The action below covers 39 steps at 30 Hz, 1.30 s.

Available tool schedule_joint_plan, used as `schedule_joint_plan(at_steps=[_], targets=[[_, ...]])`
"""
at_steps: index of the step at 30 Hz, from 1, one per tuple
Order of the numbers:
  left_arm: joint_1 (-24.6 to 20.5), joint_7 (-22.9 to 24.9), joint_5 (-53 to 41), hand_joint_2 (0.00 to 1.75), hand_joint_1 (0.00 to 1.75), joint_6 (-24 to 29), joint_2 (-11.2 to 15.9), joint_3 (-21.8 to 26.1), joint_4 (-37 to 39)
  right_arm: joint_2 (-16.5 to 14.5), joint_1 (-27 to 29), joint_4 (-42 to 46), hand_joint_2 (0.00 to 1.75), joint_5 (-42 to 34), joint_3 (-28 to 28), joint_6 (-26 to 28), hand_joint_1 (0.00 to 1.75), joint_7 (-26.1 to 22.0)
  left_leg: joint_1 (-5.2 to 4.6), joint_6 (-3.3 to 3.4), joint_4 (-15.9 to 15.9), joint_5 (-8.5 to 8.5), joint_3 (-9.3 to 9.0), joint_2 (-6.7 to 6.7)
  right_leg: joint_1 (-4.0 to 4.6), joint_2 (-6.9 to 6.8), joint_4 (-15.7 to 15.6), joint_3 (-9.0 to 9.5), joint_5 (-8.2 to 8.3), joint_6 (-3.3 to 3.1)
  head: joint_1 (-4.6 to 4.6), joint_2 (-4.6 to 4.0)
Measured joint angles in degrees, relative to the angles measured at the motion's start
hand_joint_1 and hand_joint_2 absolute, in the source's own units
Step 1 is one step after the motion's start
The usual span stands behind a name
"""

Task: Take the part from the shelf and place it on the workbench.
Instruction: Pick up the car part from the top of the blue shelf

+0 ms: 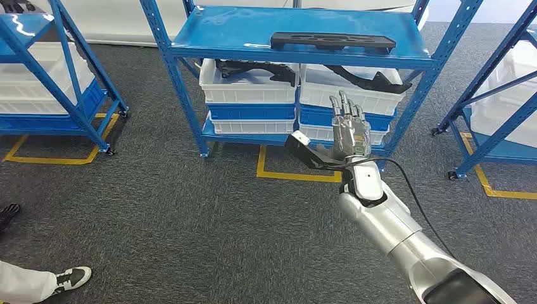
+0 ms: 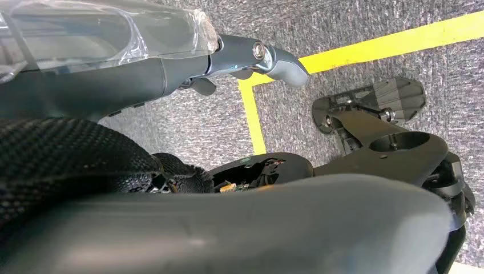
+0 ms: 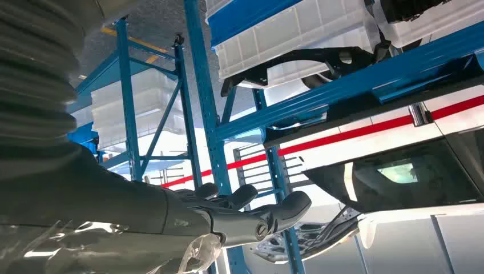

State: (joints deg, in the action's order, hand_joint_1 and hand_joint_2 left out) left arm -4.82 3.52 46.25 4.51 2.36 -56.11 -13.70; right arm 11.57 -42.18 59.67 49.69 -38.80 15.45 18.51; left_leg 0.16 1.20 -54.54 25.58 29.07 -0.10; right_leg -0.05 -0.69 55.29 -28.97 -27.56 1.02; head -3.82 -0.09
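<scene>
- Part (image 1: pixel 334 42): long flat black piece, lies on top deck of the blue shelf (image 1: pixel 253 35), toward its right side, near front edge. Not touched yet.
- Looks like moulded plastic w/ openings along its length – prob. light and stiff, won't sag if lifted from one spot. Judgement only.
- Smooth black surface, could slip in a loose grip; thin profile means fingers need to wrap an edge, not press from above.
- Best hold, imo: near the middle of the long side facing the robot, so it stays balanced; an end grab would let it tip.
- Right hand (image 1: pixel 349 126): raised in front of the shelf, fingers straight and apart, holding nothing. Sits above the top deck's level, higher than the white bins (image 1: pixel 248 88) on the lower deck, well short of the part.
- Left hand (image 2: pixel 171 74): left wrist view shows it hanging over grey carpet and yellow floor tape (image 2: pixel 365 48); thumb out, nothing seen in it, but fingers mostly hidden – can't tell open or closed.
- Similar black parts lie in the bins.
- A person's shoe (image 1: pixel 73 277) at lower left on the floor.
</scene>
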Motion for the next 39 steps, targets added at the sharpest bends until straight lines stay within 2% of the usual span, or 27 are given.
schedule_joint_plan(at_steps=[12,14,16,17,18,20,21,22,23,24,25,26,27,28,30,32,33,34,36,37,38,39], targets=[[-0.1,-0.1,-0.6,0.00,0.00,-0.1,0.0,0.0,0.0,0.0,-0.1,-0.6,1.75,-0.4,0.0,-0.1,0.00,-0.1,-0.09,0.15,-0.5,0.07,0.61,-0.01,-0.14,-0.02,0.0,-0.38,0.25,0.36,0.00,0.00],[-0.1,-0.2,-0.7,0.00,0.00,-0.1,0.0,0.0,0.0,0.0,-0.1,-0.6,1.75,-0.5,0.0,-0.1,0.00,-0.2,-0.16,0.41,-0.5,0.04,0.80,-0.01,-0.22,-0.03,-0.2,-0.48,0.39,0.60,0.00,0.00],[-0.1,-0.4,-0.8,0.00,0.00,-0.1,0.0,0.0,0.0,0.1,-0.4,-0.6,1.75,-0.6,0.0,0.0,0.00,-0.3,0.10,1.03,0.4,-0.36,0.49,0.01,-0.18,0.02,-0.2,-0.50,0.34,0.96,0.01,0.00],[-0.1,-0.5,-0.8,0.00,0.00,-0.1,-0.1,0.0,0.0,0.1,-0.6,-0.6,1.75,-0.6,0.0,0.0,0.00,-0.4,0.30,1.32,1.0,-0.58,0.20,0.05,-0.16,0.10,0.7,-0.95,-0.18,1.13,0.01,0.00],[-0.1,-0.6,-0.8,0.00,0.00,-0.1,-0.1,0.0,0.0,0.2,-0.8,-0.6,1.75,-0.6,0.0,0.0,0.00,-0.4,0.53,1.55,1.4,-0.79,-0.10,0.09,-0.18,0.21,3.0,-2.06,-1.20,1.33,0.01,0.00],[-0.1,-0.8,-0.8,0.00,0.00,-0.1,-0.2,-0.1,0.0,0.3,-0.8,-0.6,1.75,-0.8,0.0,0.0,0.00,-0.5,0.72,1.67,1.7,-0.80,-0.30,0.12,-0.52,0.39,10.6,-6.35,-4.01,1.81,0.02,0.00],[-0.2,-0.8,-0.8,0.00,0.00,-0.1,-0.2,-0.1,0.0,0.3,-0.7,-0.7,1.75,-0.9,0.0,0.0,0.00,-0.5,0.83,1.64,1.7,-0.71,-0.35,0.05,-0.77,0.42,14.1,-8.62,-4.88,2.08,0.02,0.00],[-0.2,-0.9,-0.8,0.00,0.00,-0.1,-0.3,-0.1,0.0,0.3,-0.6,-0.8,1.75,-1.0,0.0,0.0,0.00,-0.6,0.99,1.50,1.7,-0.56,-0.46,-0.05,-1.07,0.43,16.1,-10.19,-4.77,2.38,0.02,0.00],[-0.2,-0.9,-0.8,0.00,0.00,-0.1,-0.3,-0.1,0.0,0.3,-0.5,-0.9,1.75,-1.1,0.0,0.0,0.00,-0.6,1.24,1.23,1.6,-0.34,-0.66,-0.18,-1.38,0.42,15.7,-10.64,-3.50,2.70,0.02,0.00],[-0.2,-1.0,-0.8,0.00,0.00,-0.1,-0.3,-0.1,0.0,0.4,-0.5,-0.9,1.75,-1.1,0.0,0.0,0.00,-0.6,1.58,0.81,1.5,-0.02,-0.98,-0.32,-1.73,0.41,13.0,-9.89,-1.28,3.09,0.02,0.00],[-0.2,-1.0,-0.8,0.00,0.00,-0.1,-0.3,-0.1,0.0,0.4,-0.5,-1.0,1.75,-1.1,0.0,0.0,0.00,-0.6,1.91,0.24,1.4,0.44,-1.34,-0.43,-2.13,0.39,9.0,-8.44,1.18,3.62,0.02,0.00],[-0.3,-1.1,-0.8,0.00,0.00,-0.1,-0.3,-0.1,0.0,0.4,-0.6,-1.0,1.75,-1.1,0.0,0.0,0.00,-0.6,2.06,-0.41,1.1,0.96,-1.53,-0.51,-2.32,0.52,5.3,-6.85,2.82,4.02,0.07,0.00],[-0.4,-1.1,-0.8,0.00,0.00,-0.1,-0.3,-0.1,0.0,0.4,-0.7,-1.0,1.75,-1.1,-0.1,0.0,0.00,-0.6,2.12,-0.98,0.8,1.38,-1.62,-0.59,-2.41,0.65,2.7,-5.78,3.64,3.97,0.08,0.00],[-0.4,-1.1,-0.8,0.00,0.00,-0.1,-0.2,-0.1,0.1,0.4,-0.7,-1.1,1.75,-1.1,-0.1,0.0,0.00,-0.6,2.09,-1.44,0.7,1.67,-1.60,-0.64,-2.36,0.79,1.5,-5.34,3.58,3.68,0.05,0.00],[-0.5,-1.1,-0.8,0.00,0.00,-0.1,-0.2,-0.1,0.1,0.4,-0.7,-1.1,1.75,-1.1,-0.2,-0.1,0.00,-0.4,2.17,-1.85,0.8,1.85,-1.63,-0.72,-2.09,0.95,1.7,-5.48,2.84,2.37,-0.05,0.00],[-0.5,-1.1,-0.8,0.00,0.00,-0.1,-0.2,-0.1,0.1,0.4,-0.7,-1.0,1.75,-1.2,-0.2,-0.1,0.00,-0.2,2.36,-2.02,-0.6,2.53,-1.08,-0.55,-2.00,1.03,1.7,-5.33,2.44,1.49,-0.12,0.00],[-0.6,-1.1,-0.8,0.00,0.00,-0.1,-0.2,-0.1,0.1,0.4,-0.7,-0.9,1.75,-1.1,-0.2,-0.1,0.00,-0.2,2.37,-2.01,-3.0,3.40,0.18,-0.46,-1.96,1.07,1.7,-5.12,2.25,1.09,-0.15,0.00],[-0.7,-1.1,-0.8,0.00,0.00,0.0,-0.2,-0.1,0.1,0.4,-0.8,-0.8,1.75,-1.1,-0.2,-0.1,0.00,-0.2,2.27,-1.92,-6.7,4.59,2.27,-0.37,-1.87,1.11,1.7,-4.88,2.03,0.73,-0.21,0.00],[-1.0,-1.1,-0.7,0.00,0.00,0.0,-0.2,0.0,0.1,0.4,-0.7,-0.8,1.75,-1.1,-0.2,-0.1,0.00,-0.2,1.85,-1.52,-15.5,6.67,7.95,-0.37,-1.53,1.13,1.7,-4.22,1.41,0.15,-0.28,0.00],[-1.0,-1.1,-0.7,0.00,0.00,0.1,-0.2,0.0,0.1,0.4,-0.6,-0.8,1.75,-1.1,-0.2,-0.1,0.00,-0.2,1.57,-1.21,-18.2,6.62,10.30,-0.37,-1.29,1.15,1.7,-3.73,1.02,-0.07,-0.31,0.00],[-1.1,-1.1,-0.7,0.00,0.00,0.1,-0.2,0.0,0.1,0.4,-0.5,-0.8,1.75,-1.1,-0.2,-0.1,0.00,-0.2,1.22,-0.78,-18.8,5.38,11.66,-0.37,-1.03,1.18,1.7,-3.12,0.56,-0.22,-0.31,0.00],[-1.1,-1.1,-0.7,0.00,0.00,0.1,-0.2,0.0,0.1,0.4,-0.5,-0.8,1.75,-1.0,-0.3,-0.2,0.00,-0.2,0.83,-0.16,-17.0,3.04,11.86,-0.38,-0.74,1.24,1.6,-2.38,0.07,-0.32,-0.32,0.00]])
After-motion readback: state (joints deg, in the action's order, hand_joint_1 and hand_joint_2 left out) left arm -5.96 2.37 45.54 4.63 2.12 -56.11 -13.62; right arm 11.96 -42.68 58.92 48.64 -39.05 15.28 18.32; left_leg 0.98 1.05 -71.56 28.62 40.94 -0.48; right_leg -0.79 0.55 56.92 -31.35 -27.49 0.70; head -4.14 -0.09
